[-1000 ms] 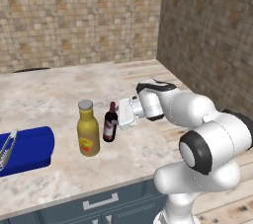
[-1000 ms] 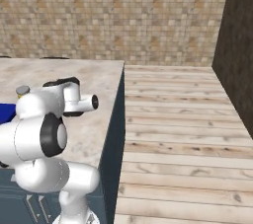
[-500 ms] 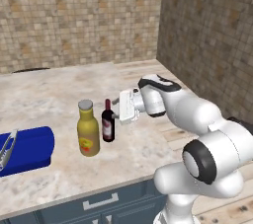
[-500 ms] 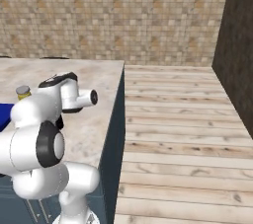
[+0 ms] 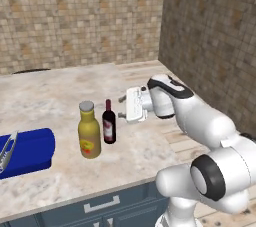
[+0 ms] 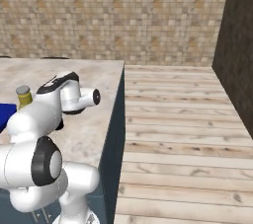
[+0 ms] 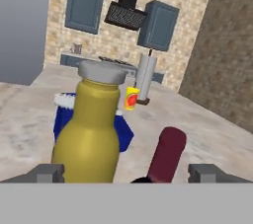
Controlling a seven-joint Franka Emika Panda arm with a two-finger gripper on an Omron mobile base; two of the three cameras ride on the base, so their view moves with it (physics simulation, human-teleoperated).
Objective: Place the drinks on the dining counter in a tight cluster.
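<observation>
The open, empty gripper [image 5: 123,107] stands just beside the upright wine bottle [image 5: 109,123], level with its neck.

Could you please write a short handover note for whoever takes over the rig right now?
Hand: open, holding nothing, hovering just right of the wine bottle in the left base view.
Mustard-yellow bottle and wine bottle stand upright, close side by side on the dining counter; whether they touch cannot be told.
A blue object lies on the counter to their left.
Done: two drinks look clustered.
Left: move the arm away; a small clear bottle is not clearly visible, so whether one still has to be placed next to the other two cannot be told.
</observation>
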